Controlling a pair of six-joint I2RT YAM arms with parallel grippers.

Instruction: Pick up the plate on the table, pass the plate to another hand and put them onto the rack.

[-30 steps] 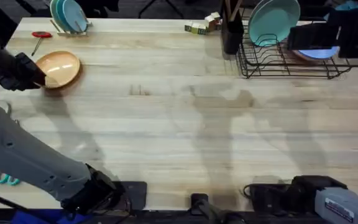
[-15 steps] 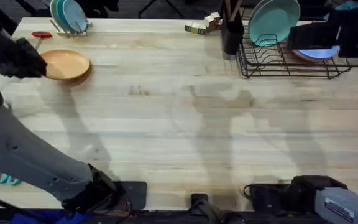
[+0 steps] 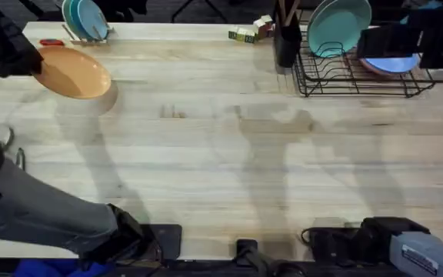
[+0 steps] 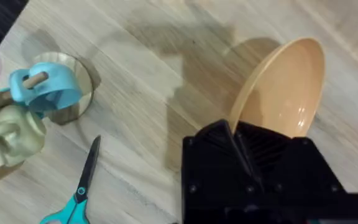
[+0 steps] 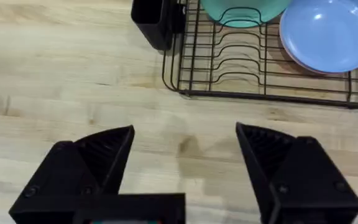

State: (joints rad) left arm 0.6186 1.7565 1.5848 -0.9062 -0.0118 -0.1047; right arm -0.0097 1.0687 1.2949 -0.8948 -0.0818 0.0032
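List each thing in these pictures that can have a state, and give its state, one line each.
orange plate: lifted off the table, tilted, gripped by its rim.
left gripper: shut on the orange plate.
right gripper: open, holding nothing.
black wire rack: holds a teal plate and a light blue plate; some slots free.

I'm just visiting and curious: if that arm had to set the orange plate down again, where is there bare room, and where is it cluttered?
The middle of the table is bare wood, from the orange plate across to the black wire rack. The rack's middle slots stand free between the teal plate and the blue plate. It is crowded at the table's left edge: scissors and tape rolls.
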